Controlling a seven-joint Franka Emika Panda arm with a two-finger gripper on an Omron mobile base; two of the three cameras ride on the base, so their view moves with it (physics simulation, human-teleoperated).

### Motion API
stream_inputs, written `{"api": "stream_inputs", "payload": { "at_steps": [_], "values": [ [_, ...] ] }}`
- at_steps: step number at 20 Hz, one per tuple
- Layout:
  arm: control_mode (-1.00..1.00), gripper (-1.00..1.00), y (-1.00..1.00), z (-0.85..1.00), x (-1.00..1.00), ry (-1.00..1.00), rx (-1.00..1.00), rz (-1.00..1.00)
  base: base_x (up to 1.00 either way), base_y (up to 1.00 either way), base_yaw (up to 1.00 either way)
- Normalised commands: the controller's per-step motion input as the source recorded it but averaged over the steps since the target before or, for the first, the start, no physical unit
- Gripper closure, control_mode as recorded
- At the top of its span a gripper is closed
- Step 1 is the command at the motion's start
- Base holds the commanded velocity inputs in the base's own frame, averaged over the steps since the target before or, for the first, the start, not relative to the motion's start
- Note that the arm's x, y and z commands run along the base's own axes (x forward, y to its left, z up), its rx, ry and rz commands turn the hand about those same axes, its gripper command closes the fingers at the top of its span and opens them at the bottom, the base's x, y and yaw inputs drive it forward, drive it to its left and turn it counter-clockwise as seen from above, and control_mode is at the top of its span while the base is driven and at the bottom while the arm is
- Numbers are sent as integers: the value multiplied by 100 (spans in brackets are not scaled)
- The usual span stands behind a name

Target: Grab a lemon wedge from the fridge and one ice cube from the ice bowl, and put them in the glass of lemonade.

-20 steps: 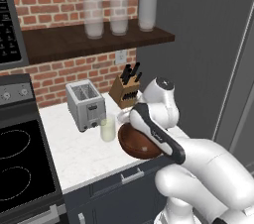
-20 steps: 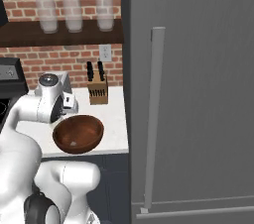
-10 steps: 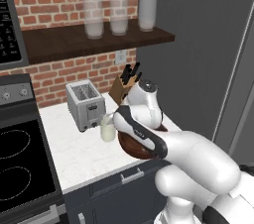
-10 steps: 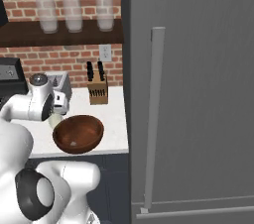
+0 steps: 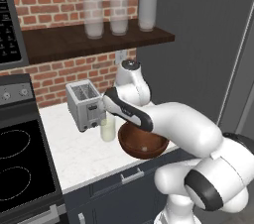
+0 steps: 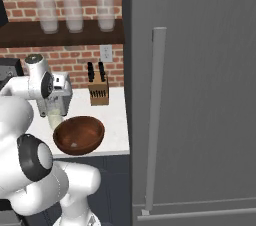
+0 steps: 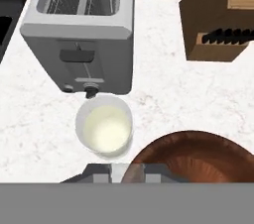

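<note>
Closed, the jaws of the gripper (image 7: pixel 127 172) pinched something small and whitish, probably the ice cube (image 7: pixel 119 172); I couldn't confirm it. Just beyond stood the glass of lemonade (image 7: pixel 104 130), upright, mouth up, before the toaster (image 7: pixel 82 29) and close to the ice bowl (image 7: pixel 198 156), about midway back on the worktop. Centring over the glass's mouth before release would do best.

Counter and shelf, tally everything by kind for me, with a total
Tall frosted glasses on the shelf: 3
Glass of lemonade: 1
Ice bowl: 1
Toaster: 1
Knife block: 1
Total: 7
</note>
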Motion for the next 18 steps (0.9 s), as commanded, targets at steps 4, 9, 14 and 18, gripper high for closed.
{"api": "stream_inputs", "payload": {
  "at_steps": [4,9,14,18],
  "values": [
    [-100,100,18,-42,30,-1,0,0,0,0,0],
    [-100,100,21,-38,24,-6,1,0,0,0,0],
    [-100,100,6,-2,2,-1,0,0,0,0,0],
    [-100,100,0,10,0,0,0,1,0,0,0]
  ]
}}
